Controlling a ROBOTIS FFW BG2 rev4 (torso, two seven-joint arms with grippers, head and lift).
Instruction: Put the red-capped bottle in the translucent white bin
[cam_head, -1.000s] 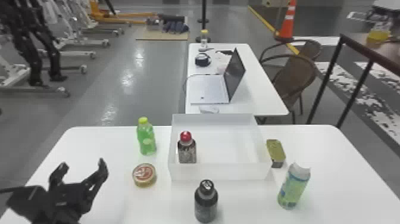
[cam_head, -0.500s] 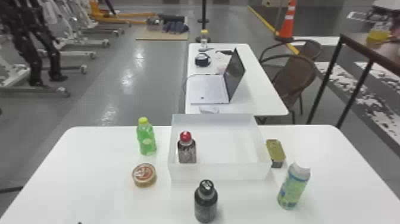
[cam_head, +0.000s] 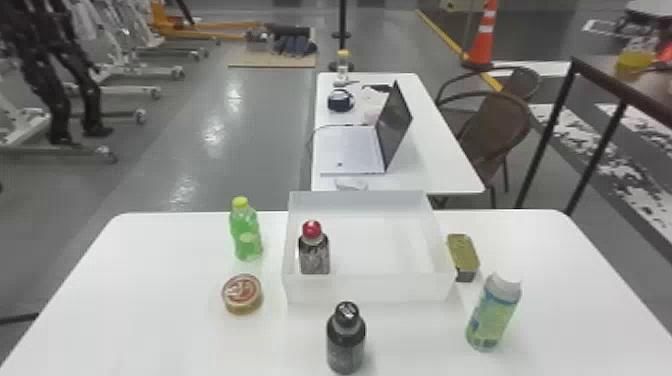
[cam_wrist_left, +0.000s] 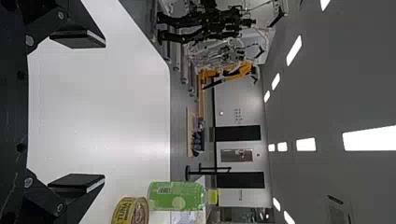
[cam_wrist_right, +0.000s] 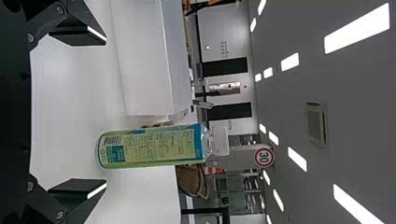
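Note:
In the head view the red-capped bottle (cam_head: 314, 252) stands upright inside the translucent white bin (cam_head: 370, 289), close to its left wall. The left wrist view has my left gripper (cam_wrist_left: 77, 111) with its fingers wide apart and nothing between them, over the white table. My right gripper (cam_wrist_right: 78, 114) is likewise open in the right wrist view, its fingers empty. Farther out from it are the bin (cam_wrist_right: 144, 58) and a green-labelled bottle (cam_wrist_right: 152, 146).
Left of the bin are a green bottle (cam_head: 245, 230) and a round tin (cam_head: 242, 294). A black-capped dark bottle (cam_head: 346, 340) stands in front. To the right are a rectangular can (cam_head: 463, 256) and the green-labelled bottle (cam_head: 494, 312). The table (cam_head: 140, 300) carries them all.
My left arm, seen at the lower left of the head view a second ago, has drawn back out past the bottom edge. The red-capped bottle and the bin have kept their places.

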